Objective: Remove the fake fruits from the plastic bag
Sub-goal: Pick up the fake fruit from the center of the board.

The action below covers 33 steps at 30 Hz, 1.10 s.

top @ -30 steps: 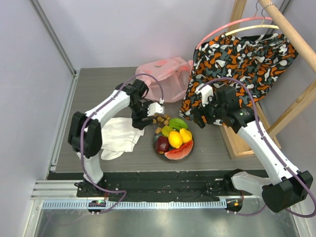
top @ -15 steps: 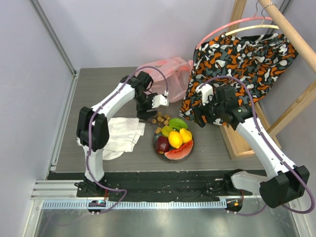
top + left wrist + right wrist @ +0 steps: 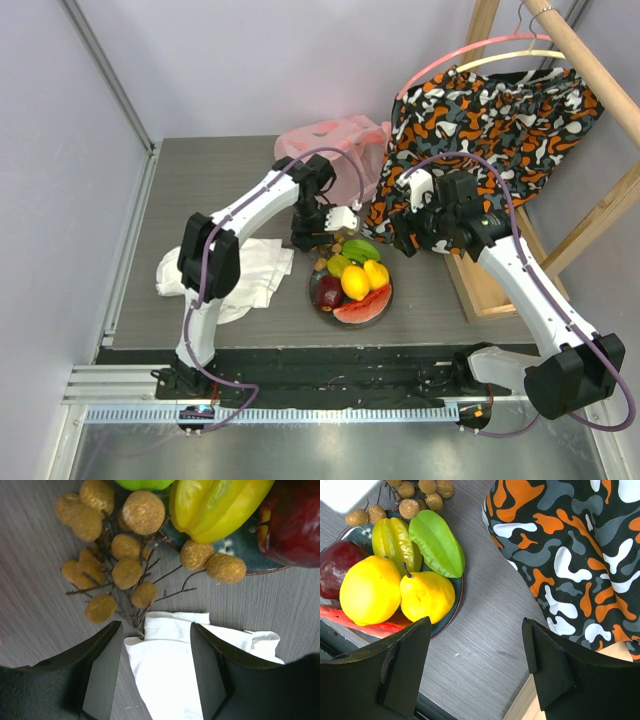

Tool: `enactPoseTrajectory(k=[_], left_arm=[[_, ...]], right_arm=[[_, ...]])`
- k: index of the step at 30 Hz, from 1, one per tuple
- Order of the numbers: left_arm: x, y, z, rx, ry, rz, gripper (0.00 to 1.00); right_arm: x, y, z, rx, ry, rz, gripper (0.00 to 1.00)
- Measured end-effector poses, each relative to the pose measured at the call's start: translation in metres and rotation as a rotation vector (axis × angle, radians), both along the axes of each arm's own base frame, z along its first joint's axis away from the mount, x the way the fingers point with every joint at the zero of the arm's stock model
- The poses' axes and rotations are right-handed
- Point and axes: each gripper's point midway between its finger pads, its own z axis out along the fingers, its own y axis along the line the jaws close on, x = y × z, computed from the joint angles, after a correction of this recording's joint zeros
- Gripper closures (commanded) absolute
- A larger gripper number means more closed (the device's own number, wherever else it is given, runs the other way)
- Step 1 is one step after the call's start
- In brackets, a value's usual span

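Glossy fake fruits (image 3: 350, 280) fill the plate (image 3: 460, 592), with the watermelon slice (image 3: 362, 307) nearest. Brownish grapes (image 3: 126, 572) straddle its far-left rim, just beside the left claw (image 3: 156, 630), jaws apart. Right of the plate, the right claw (image 3: 476, 627) is likewise spread. Beyond the plate, the pink crinkly plastic bag (image 3: 335, 165) lies on the bench (image 3: 200, 180).

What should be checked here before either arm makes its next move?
1. Left gripper empty, fingers apart: ok.
2. Grapes out of the bag: ok, lying across the plate edge onto the table.
3. Other fruit on the plate: ok.
4. Bag emptied: cannot tell, its inside is not visible.
5. Right gripper open, holding nothing: ok.
6. Cloth clear of the left fingers: ok, it lies flat on the table below them.
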Motion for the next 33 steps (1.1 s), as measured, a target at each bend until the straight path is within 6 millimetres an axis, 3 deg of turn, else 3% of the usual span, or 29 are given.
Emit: enactPoseTrajectory(k=[9,13,14,16,18,25,27,28,31,33], left_arm=[[-0.001,0.003,-0.013,0.091,-0.006,0.048,0.45],[0.002,0.006,-0.020,0.125,-0.008,0.076,0.70],[0.002,0.007,-0.021,0.128,-0.007,0.085,0.84],[0.002,0.006,-0.021,0.128,-0.007,0.094,0.97],[0.003,0.006,-0.020,0.125,-0.011,0.095,1.00],[0.006,0.003,-0.016,0.115,-0.019,0.100,0.98],[0.005,0.003,-0.013,0.112,-0.018,0.111,0.83],[0.006,0.002,-0.009,0.107,-0.020,0.116,0.70],[0.008,-0.001,0.014,0.062,-0.029,0.163,0.54],[0.008,-0.004,0.040,-0.003,-0.046,0.205,0.50]], right_arm=[[-0.001,0.003,-0.001,0.019,0.016,0.000,0.19],[-0.002,0.005,-0.001,0.031,0.022,0.000,0.19],[-0.002,0.005,-0.001,0.032,0.024,0.000,0.19],[-0.002,0.006,-0.001,0.035,0.025,-0.002,0.19],[-0.002,0.005,-0.001,0.037,0.026,-0.002,0.19],[-0.002,0.005,-0.001,0.040,0.027,-0.007,0.19],[-0.003,0.007,0.002,0.050,0.030,0.007,0.19],[-0.004,0.009,0.005,0.057,0.030,0.016,0.20],[-0.002,0.020,0.021,0.082,0.025,0.068,0.25],[0.002,0.032,0.033,0.085,0.018,0.121,0.29]])
